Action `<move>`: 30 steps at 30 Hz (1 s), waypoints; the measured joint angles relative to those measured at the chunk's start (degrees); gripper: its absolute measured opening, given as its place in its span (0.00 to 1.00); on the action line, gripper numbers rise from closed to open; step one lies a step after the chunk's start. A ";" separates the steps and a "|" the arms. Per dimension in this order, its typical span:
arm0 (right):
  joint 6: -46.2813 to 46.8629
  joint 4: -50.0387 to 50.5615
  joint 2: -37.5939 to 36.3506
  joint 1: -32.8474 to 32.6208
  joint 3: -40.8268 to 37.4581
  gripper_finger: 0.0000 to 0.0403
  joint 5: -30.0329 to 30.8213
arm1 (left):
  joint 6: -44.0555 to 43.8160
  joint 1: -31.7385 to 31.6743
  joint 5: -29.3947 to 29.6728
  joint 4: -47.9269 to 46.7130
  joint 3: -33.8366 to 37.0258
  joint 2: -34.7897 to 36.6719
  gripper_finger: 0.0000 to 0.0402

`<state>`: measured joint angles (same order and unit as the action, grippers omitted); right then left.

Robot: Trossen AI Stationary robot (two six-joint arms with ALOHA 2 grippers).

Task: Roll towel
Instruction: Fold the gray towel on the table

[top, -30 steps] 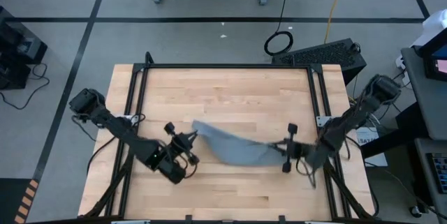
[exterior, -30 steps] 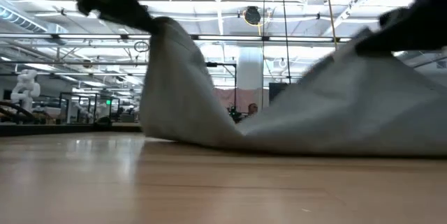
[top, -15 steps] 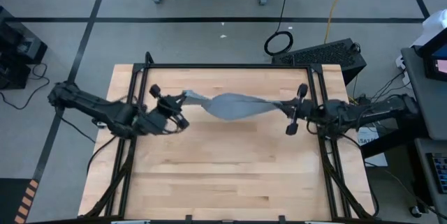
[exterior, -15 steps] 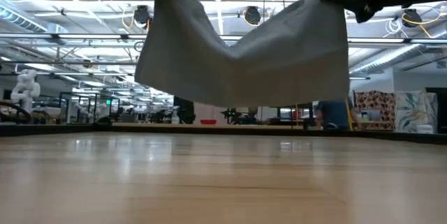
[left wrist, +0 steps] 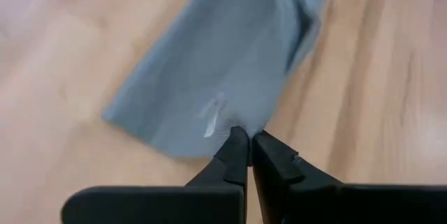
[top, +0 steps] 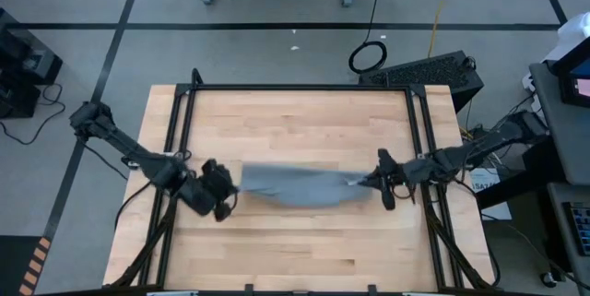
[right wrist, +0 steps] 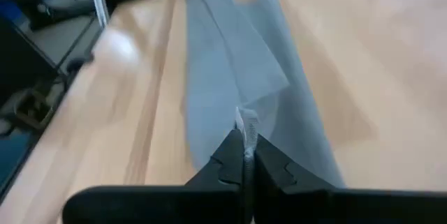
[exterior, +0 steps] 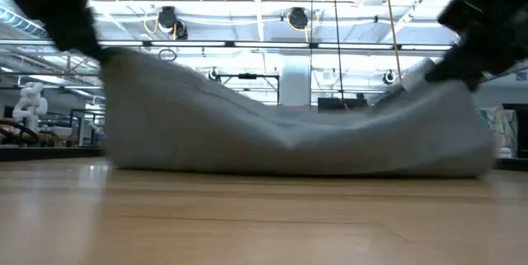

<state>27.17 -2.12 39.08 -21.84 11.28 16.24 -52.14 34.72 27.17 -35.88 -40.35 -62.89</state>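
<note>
Seen from overhead, the grey-blue towel (top: 295,185) is stretching sideways across the middle of the wooden table (top: 295,116), slightly toward six o'clock from the centre. The left gripper (top: 230,188) is gripping the towel's nine o'clock end, and the right gripper (top: 369,182) is gripping its three o'clock end, both arms reaching in low from the table's sides. In the level view across the tabletop, the towel (exterior: 289,137) is hanging as a long sagging band, its lower edge lying on the wood, its two ends lifted toward ten and two o'clock, where dark gripper parts are showing at the picture's upper corners. Through the left wrist camera, the left gripper (left wrist: 246,140) is pinching an edge of the towel (left wrist: 223,56), its two dark fingers (left wrist: 234,155) pressed together on the cloth, which is spreading away over the table. Through the right wrist camera, the right gripper (right wrist: 244,140) is likewise pinching a thin fold of the towel (right wrist: 237,70), its fingers (right wrist: 269,161) closed tight on it, while the cloth is running away in a long creased strip.
</note>
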 joint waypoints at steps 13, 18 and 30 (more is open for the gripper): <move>16.22 -7.68 14.68 -21.31 -1.89 0.00 6.27 | -6.04 13.17 -0.04 21.04 3.41 -9.11 0.03; 18.38 -8.59 21.43 -24.74 -1.42 0.00 8.99 | -7.78 13.35 -0.05 22.41 3.42 -13.08 0.03; 15.12 -7.99 23.45 -26.43 0.34 0.00 18.63 | -9.03 13.31 5.74 18.18 3.40 -13.21 0.03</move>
<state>42.29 -10.11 62.52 -48.27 11.62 34.87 -61.18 48.03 32.91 -17.70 -36.95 -76.09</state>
